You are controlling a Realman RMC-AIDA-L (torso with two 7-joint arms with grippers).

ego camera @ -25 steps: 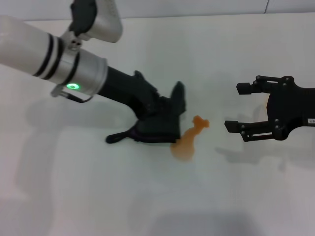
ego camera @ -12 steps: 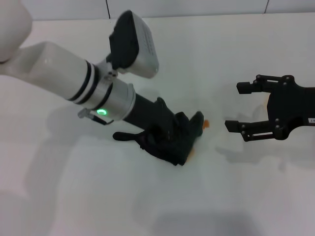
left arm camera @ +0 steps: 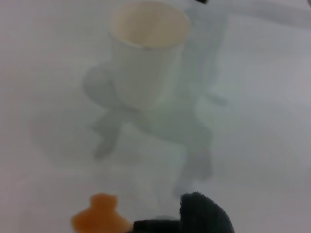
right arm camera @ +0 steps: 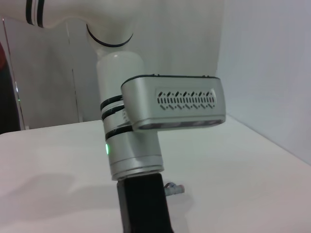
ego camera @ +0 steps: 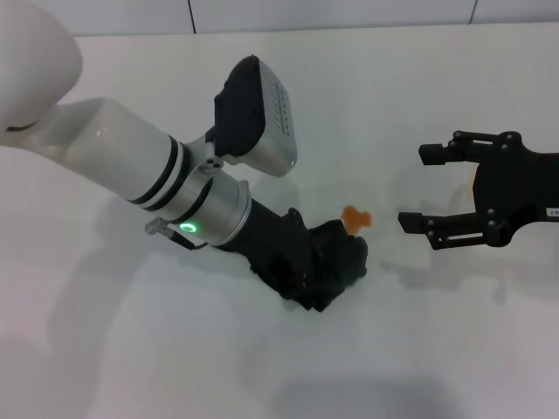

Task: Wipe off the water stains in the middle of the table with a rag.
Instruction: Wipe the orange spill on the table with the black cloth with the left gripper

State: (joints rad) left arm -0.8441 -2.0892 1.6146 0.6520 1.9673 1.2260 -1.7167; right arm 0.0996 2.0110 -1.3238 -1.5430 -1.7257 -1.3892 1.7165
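Rag, clamped in left gripper, now covers most of water stains vs 1 s ago; only neck left. Right gripper idle, spread.

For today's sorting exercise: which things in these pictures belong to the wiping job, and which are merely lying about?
Part of the job:
- rag, held by the left gripper
- orange water stains, partly under the rag
- table

Just lying about:
- white cup, standing upright beyond the puddle
- right gripper, open, idle to the side
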